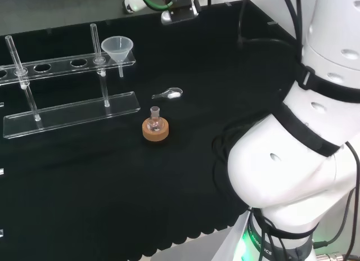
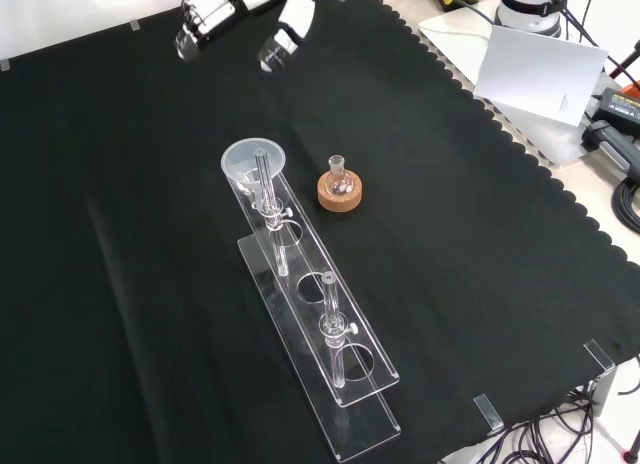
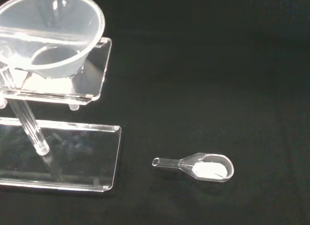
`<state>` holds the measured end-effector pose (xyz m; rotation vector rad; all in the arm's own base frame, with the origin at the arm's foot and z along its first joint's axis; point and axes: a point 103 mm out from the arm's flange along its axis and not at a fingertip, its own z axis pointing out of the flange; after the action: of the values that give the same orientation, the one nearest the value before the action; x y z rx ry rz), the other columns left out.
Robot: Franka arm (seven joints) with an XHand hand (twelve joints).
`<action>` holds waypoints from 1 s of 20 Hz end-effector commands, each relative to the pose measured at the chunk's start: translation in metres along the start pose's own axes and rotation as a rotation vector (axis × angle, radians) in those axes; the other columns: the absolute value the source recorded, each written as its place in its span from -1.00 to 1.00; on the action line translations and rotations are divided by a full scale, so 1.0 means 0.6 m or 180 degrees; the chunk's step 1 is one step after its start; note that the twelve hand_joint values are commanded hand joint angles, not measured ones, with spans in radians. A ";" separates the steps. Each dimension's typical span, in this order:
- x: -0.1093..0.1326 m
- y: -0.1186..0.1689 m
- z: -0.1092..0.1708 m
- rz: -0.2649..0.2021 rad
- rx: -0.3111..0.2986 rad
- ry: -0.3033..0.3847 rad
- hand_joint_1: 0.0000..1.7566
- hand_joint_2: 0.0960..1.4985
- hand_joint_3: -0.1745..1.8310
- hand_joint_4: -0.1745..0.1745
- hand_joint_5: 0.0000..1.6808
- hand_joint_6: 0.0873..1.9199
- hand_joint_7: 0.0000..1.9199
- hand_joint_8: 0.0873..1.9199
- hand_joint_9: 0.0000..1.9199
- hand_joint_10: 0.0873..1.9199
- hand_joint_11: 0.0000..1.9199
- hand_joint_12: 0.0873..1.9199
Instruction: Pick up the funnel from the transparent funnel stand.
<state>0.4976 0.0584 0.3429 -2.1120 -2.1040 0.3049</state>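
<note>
A clear plastic funnel [image 1: 117, 48] sits in the end hole of the transparent funnel stand [image 1: 67, 63], its spout hanging below the top plate. In the front view the funnel [image 2: 254, 160] is at the stand's far end, and the stand [image 2: 335, 356] runs towards the camera. The hand [image 2: 213, 10] hovers open above the cloth beyond the funnel, apart from it, with fingers relaxed and nothing held. It also shows at the far edge of the bench in the head view [image 1: 135, 0]. The wrist view looks down on the funnel [image 3: 51, 33] and the stand's top plate [image 3: 92, 77].
A small flask on a cork ring [image 1: 156, 129] stands near the stand's base plate. A clear scoop with white powder [image 3: 206, 167] lies on the cloth between funnel and flask [image 1: 168, 94]. The arm's white links [image 1: 304, 148] fill the head view's right. Papers and cables [image 2: 540, 64] lie past the cloth's scalloped edge.
</note>
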 end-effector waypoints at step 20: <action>0.108 0.046 0.049 -0.0339 0.0909 -0.0309 -0.38 -0.11 -0.74 0.14 -1.00 -1.00 -1.00 -1.00 -1.00 -0.52 -0.91 0.58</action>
<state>0.5182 0.1125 0.3094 -1.8738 -2.0628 0.6604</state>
